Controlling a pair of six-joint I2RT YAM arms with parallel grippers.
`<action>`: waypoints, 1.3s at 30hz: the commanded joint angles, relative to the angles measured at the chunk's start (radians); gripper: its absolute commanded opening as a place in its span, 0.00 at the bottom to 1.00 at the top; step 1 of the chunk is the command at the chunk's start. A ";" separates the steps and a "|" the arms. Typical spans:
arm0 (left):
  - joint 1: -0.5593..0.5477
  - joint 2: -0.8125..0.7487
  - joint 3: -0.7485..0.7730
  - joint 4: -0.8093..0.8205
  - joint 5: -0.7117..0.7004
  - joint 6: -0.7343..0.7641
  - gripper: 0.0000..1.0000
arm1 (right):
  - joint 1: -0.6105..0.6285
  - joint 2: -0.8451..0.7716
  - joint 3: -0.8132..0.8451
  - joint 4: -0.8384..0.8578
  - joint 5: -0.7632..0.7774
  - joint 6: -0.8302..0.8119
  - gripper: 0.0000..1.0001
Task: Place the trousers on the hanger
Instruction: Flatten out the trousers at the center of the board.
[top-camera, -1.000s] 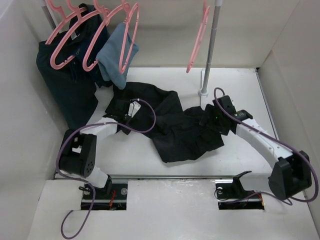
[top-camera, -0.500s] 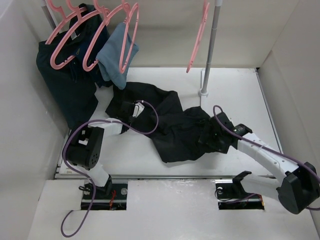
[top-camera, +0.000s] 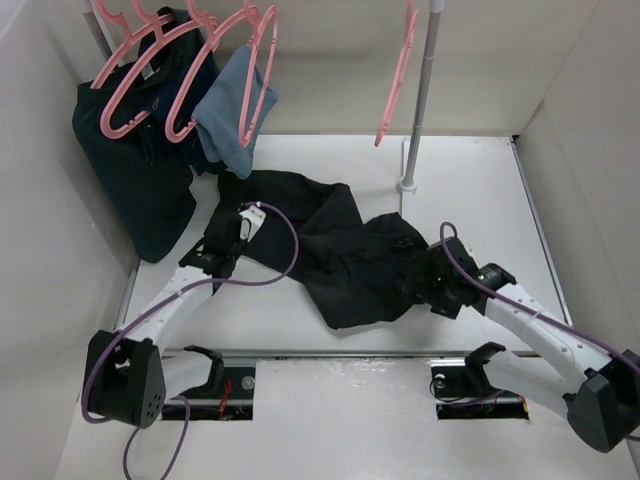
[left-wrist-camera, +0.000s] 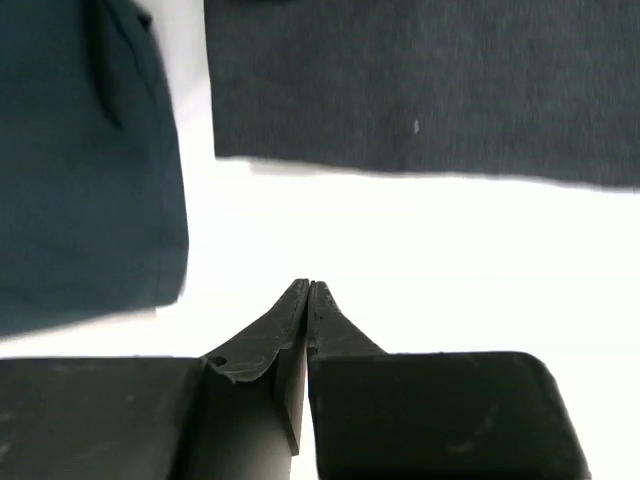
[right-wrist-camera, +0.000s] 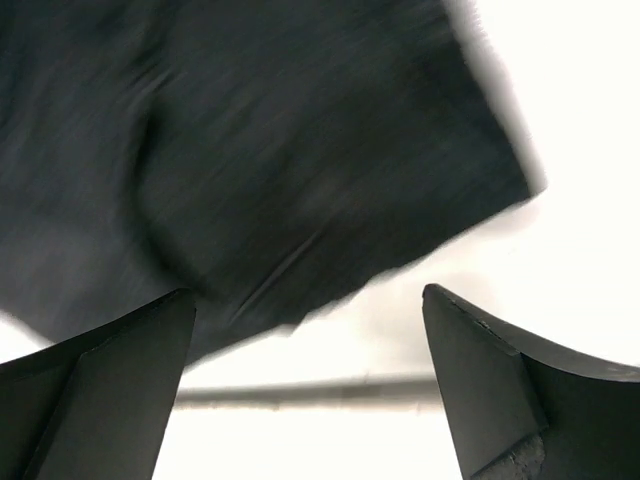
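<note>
The trousers (top-camera: 350, 250) lie in a messy heap in the middle of the counter (top-camera: 480, 180), and the hanger (top-camera: 397, 80) hangs free over the back edge. The left end effector (left-wrist-camera: 307, 292) is closed on nothing beside the cloth, and the right end effector (right-wrist-camera: 308, 296) is wide open, seemingly over the heap's right end (blurry view), so lifting now could leave the trousers behind. No writing can be read.

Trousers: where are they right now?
Top view, table centre: the trousers lie crumpled on the surface, running from beside the hanging navy garment on the left to just in front of the pole base.
</note>
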 joint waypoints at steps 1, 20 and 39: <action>-0.001 -0.058 -0.044 -0.135 -0.008 -0.034 0.00 | -0.091 0.020 -0.103 0.183 -0.007 0.025 1.00; -0.178 0.345 0.047 0.173 -0.005 0.146 0.83 | -0.338 -0.141 0.474 0.057 0.342 -0.280 0.00; 0.082 0.163 0.201 -0.062 -0.018 0.132 0.00 | -0.570 0.159 0.744 0.098 0.303 -0.437 0.00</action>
